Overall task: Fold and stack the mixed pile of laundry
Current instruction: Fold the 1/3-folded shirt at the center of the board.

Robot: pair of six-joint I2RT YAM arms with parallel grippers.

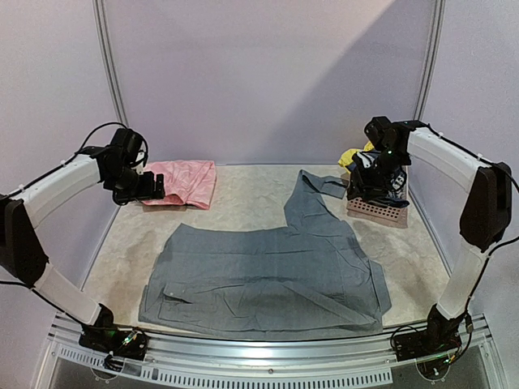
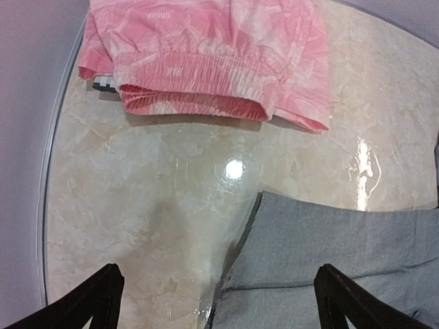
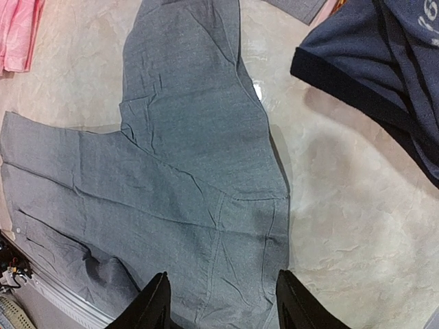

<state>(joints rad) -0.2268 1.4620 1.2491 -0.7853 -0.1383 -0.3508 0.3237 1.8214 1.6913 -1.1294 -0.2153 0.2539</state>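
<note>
Pale marbled counter [image 1: 259, 182], lilac walls. Found the grey shirt [image 1: 268, 275] spread flat at centre, 1 sleeve stretched toward the pink basket [image 1: 377, 212] at far right, with navy top [image 3: 384, 62] and yellow piece [image 1: 349, 156] there. Saw a folded pink garment [image 1: 188, 180] far left. Caught left gripper [image 2: 219, 274] wide open, empty, near it; right gripper [image 3: 223, 281] parted, empty, near the basket.

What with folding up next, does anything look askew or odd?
The grey shirt lies spread, but one sleeve juts away toward the pink basket, where a navy top spills out.
</note>
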